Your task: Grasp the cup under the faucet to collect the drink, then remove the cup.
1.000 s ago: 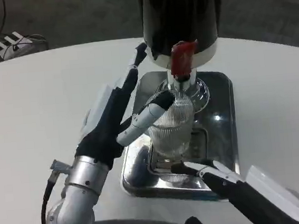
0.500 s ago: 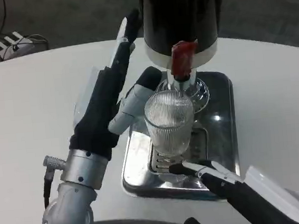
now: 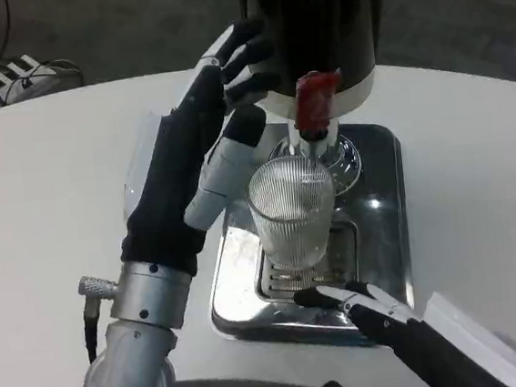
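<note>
Since your left robot hand (image 3: 196, 163) let go of the cup (image 3: 292, 213) and lifted toward the tap (image 3: 315, 104), fingers spread, the cup stands ungripped on the tray (image 3: 380, 227) under it. Right robot hand (image 3: 379, 310) waits near, fingers apart, empty.

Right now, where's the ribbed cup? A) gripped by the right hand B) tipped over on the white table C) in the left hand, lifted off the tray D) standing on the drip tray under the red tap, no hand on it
D: the cup stands upright on the steel tray below the red tap; the left hand is raised beside it with fingers apart, and the right hand sits low at the tray's front edge.
</note>
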Controlling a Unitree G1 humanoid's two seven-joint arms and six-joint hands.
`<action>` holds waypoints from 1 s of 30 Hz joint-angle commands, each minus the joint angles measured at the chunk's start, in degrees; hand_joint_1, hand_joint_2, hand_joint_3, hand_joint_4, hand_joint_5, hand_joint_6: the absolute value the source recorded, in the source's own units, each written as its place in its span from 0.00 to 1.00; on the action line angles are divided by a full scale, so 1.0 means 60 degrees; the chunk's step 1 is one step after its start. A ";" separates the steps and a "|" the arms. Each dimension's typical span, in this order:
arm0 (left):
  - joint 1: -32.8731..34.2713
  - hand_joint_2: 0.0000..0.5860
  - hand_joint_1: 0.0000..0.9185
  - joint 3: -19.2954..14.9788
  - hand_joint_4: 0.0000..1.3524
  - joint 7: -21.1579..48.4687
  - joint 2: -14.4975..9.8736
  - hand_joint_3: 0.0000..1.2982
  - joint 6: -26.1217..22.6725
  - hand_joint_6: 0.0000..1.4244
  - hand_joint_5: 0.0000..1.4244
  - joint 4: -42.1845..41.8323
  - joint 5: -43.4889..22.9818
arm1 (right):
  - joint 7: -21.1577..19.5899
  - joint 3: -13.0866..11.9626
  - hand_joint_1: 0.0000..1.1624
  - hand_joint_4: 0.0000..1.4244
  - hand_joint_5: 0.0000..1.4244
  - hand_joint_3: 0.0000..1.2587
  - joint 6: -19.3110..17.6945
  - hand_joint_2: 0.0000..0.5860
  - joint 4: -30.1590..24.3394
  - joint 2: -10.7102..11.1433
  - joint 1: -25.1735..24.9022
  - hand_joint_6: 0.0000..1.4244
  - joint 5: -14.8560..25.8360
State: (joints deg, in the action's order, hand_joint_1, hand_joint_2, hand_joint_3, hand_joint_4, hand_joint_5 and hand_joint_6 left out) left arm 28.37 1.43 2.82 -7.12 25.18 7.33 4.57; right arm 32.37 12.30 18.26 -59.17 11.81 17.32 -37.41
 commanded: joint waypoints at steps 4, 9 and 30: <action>0.0402 0.05 0.00 0.0058 0.15 0.0323 -0.0028 0.14 -0.0181 0.18 0.22 0.0161 -0.0117 | -0.0092 0.0009 0.66 0.07 0.00 0.12 -0.0105 0.88 -0.0138 -0.0032 0.0085 0.00 -0.0017; 0.0643 0.05 0.00 0.0142 0.15 0.0554 -0.0001 0.14 -0.0205 0.19 0.23 0.0450 -0.0106 | -0.0088 -0.0004 0.66 0.07 0.00 0.12 -0.0014 0.88 -0.0138 -0.0012 0.0023 0.00 0.0001; 0.1528 0.05 0.00 0.0474 0.20 0.1511 -0.0384 0.18 0.0287 0.23 0.27 0.1617 0.0094 | -0.0138 0.0103 0.65 0.08 0.00 0.12 0.0244 0.89 0.0007 0.0063 -0.0289 0.00 0.0010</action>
State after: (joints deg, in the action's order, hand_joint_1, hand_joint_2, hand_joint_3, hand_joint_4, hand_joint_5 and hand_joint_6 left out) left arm 36.82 3.64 11.67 -8.33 24.85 16.34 3.17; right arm 31.97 12.51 19.29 -59.12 12.01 15.81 -37.39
